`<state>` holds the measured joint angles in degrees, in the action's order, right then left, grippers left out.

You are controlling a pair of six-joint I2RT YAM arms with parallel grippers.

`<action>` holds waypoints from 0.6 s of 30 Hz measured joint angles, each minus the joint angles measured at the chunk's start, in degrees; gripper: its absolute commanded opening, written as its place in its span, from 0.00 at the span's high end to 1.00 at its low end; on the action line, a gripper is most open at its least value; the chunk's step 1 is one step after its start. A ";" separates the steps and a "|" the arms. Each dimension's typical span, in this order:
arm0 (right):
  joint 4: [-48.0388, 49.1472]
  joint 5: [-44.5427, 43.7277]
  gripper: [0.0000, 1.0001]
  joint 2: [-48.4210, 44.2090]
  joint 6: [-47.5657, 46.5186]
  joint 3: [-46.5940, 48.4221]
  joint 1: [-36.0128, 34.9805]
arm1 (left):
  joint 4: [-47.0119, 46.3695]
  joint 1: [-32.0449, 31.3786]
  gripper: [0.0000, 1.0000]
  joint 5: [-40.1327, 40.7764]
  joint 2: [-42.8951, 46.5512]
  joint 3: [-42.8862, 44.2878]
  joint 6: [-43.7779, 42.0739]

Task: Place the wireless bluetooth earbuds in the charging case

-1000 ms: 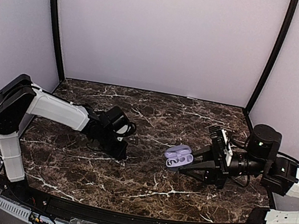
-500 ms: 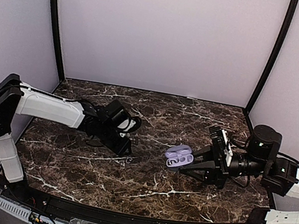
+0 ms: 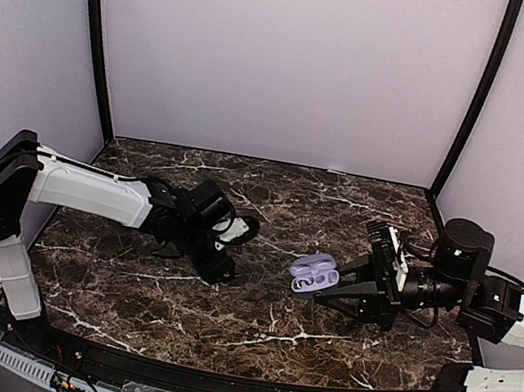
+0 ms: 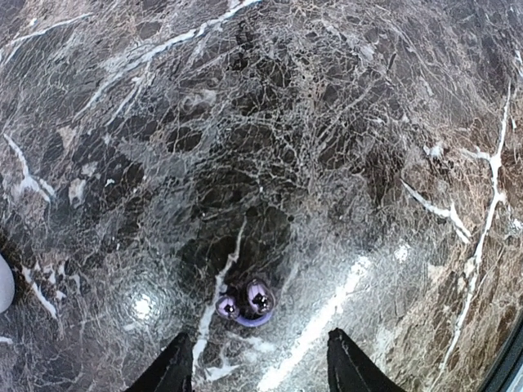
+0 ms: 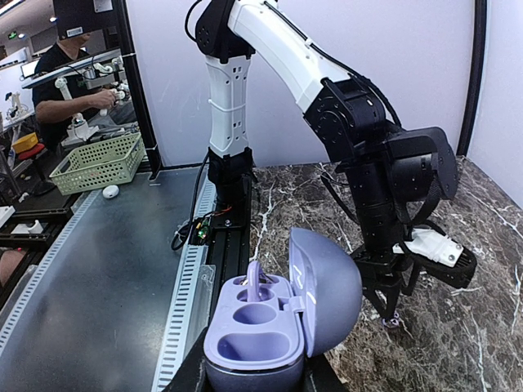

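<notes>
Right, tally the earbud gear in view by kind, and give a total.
Charging case: 1
Earbuds: 2, one in the case, one on the table
Total: 3

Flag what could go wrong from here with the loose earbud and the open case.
1. The earbud lies tiny on the glossy table between the tips of the open left claw. A slightly off-centre close may flick it away.
2. The right claw grips the charging case, lid open. Its near pocket looks empty, and a badly oriented earbud may not seat there.
</notes>
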<state>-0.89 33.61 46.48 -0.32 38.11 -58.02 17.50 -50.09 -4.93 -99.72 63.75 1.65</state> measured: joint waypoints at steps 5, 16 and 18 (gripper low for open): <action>0.00 0.00 1.00 0.00 0.00 0.00 0.00 | 0.61 -0.59 0.43 1.73 -3.56 3.17 -2.82; 0.00 0.00 1.00 0.00 0.00 0.00 -0.02 | 3.19 -0.63 0.45 7.43 -11.06 7.08 -5.51; 0.00 0.00 1.00 0.00 0.00 0.00 -0.02 | 3.21 -0.63 0.45 8.17 -11.39 7.63 -5.53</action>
<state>-0.89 33.61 46.48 -0.32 38.11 -58.04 20.71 -50.72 3.25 -111.11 71.37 -3.88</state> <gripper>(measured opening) 0.254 0.554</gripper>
